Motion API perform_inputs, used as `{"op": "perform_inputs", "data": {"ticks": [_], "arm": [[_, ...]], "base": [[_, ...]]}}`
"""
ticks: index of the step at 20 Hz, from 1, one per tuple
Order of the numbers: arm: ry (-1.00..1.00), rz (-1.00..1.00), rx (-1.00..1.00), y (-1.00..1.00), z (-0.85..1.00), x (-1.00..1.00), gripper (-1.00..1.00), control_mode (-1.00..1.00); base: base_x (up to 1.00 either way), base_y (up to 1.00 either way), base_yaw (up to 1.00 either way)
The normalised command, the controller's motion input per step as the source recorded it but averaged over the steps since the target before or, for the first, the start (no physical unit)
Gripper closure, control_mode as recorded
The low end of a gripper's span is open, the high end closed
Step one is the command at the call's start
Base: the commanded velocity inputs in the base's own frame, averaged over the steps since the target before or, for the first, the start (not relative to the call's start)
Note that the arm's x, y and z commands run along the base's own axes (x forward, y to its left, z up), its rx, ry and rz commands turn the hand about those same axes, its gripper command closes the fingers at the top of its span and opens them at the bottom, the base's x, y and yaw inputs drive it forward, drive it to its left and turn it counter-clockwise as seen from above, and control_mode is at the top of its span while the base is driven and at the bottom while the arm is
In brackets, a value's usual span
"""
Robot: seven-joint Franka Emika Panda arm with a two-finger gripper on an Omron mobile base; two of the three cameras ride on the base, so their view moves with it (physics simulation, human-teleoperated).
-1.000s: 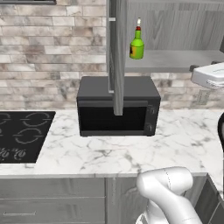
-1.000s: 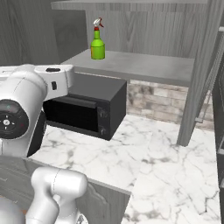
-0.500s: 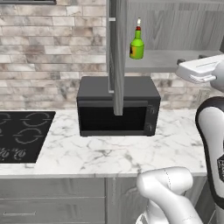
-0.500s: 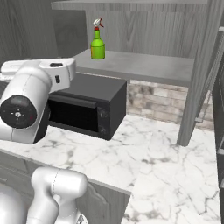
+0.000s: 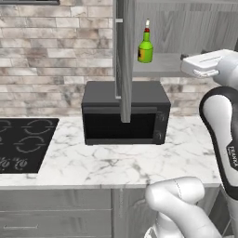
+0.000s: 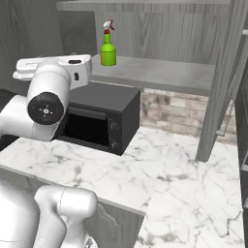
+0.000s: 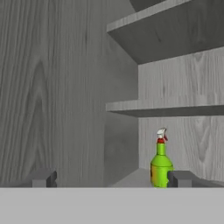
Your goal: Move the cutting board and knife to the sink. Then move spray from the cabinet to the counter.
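Tool [image 7: 111, 178] wide open in hand view, holding nothing, fingertips [image 7: 43, 178] well apart at bottom. Spray [image 7: 161, 159] upright ahead, just left of the right fingertip, standing on cabinet [image 7: 65, 87] lowest shelf, not touched. Two more shelves above spray. Cabinet side wall left of spray.

Left base view: spray [image 5: 146, 46] upright on cabinet shelf [image 5: 162, 65], above black microwave [image 5: 125, 113]. Open cabinet door [image 5: 123, 56] edge-on, just left of spray. White arm [image 5: 223, 121] raised right of spray, its flat white hand end at shelf height, apart from spray. Microwave on marble table [image 5: 116, 162], under shelf. Black cooktop [image 5: 23, 144] left of microwave. Brick wall behind, left of spray.

Right base view: spray [image 6: 108, 46] upright near left end of cabinet shelf [image 6: 160, 72], above microwave [image 6: 99, 123]. Arm [image 6: 46, 97] left of and below spray, hand end near spray at shelf height. Marble table [image 6: 169, 179] below shelf. Cabinet door [image 6: 220, 87] well right of spray.
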Motion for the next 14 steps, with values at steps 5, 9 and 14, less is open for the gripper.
{"op": "perform_inputs", "data": {"ticks": [5, 9, 14], "arm": [[-0.02, 0.09, 0.00, -0.16, 0.00, 0.41, -1.00, -1.00], [0.01, 0.06, 0.00, -0.04, 0.00, 0.38, -1.00, -1.00], [0.12, 0.01, 0.00, 0.00, 0.06, 0.32, -1.00, -1.00]], "base": [[0.00, 0.00, 0.00], [0.00, 0.00, 0.00], [0.00, 0.00, 0.00]]}}
